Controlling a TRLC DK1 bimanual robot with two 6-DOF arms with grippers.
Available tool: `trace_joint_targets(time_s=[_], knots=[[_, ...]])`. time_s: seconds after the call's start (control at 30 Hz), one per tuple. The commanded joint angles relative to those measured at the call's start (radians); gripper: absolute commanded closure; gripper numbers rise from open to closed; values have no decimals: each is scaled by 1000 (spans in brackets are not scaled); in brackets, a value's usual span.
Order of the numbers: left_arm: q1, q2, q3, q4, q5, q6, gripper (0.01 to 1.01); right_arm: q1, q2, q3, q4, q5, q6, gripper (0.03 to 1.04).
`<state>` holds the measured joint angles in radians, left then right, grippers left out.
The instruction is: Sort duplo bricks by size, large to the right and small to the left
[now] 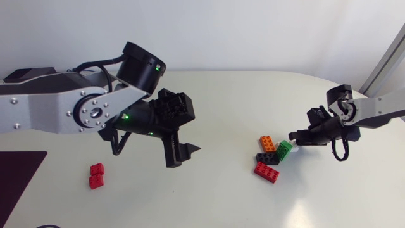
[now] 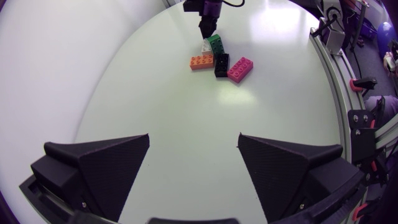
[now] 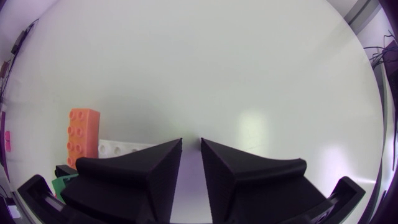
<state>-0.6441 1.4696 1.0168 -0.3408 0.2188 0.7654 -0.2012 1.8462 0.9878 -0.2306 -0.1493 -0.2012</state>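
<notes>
A cluster of bricks lies right of the table's middle: orange [image 1: 267, 143], black [image 1: 267, 158], green [image 1: 284, 149], red [image 1: 266, 171] and a white one [image 1: 295, 151] half hidden. My right gripper [image 1: 295, 137] is low beside the green and white bricks, shut with nothing between its fingers [image 3: 191, 144]; the white brick [image 3: 124, 149] and orange brick [image 3: 84, 137] lie just beside one finger. My left gripper [image 1: 183, 152] hangs open above the table's middle [image 2: 194, 140], well short of the cluster [image 2: 217, 59]. Two small red bricks [image 1: 96, 175] lie at the left.
A dark mat [image 1: 19, 183] covers the table's front left corner. Bare tabletop [image 1: 209, 190] lies between the small red bricks and the cluster. The table's rounded edge [image 2: 323, 68] runs close behind the cluster in the left wrist view.
</notes>
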Motion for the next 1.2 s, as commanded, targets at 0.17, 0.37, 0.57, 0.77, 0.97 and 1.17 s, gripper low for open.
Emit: trace_joint_targets(time_s=[0.17, 0.37, 0.57, 0.77, 0.97, 1.17], knots=[[3, -28, -27, 0, -6, 3, 41, 59, -70, -74, -78, -19, 20, 798], [3, -35, -27, -1, -6, 0, 41, 80, -122, -92, -67, -1, 25, 798], [12, -60, -34, -6, -6, 2, 41, 29, -314, -100, -95, 11, 14, 798], [14, -68, -32, -12, -7, 0, 41, 134, -536, -141, -334, -52, -24, 798], [-3, -66, -30, -12, -7, -6, 41, 322, -604, -215, -446, -114, -21, 798], [-5, -72, -38, -12, -9, -8, 41, 470, -519, -296, -383, -114, 2, 798]])
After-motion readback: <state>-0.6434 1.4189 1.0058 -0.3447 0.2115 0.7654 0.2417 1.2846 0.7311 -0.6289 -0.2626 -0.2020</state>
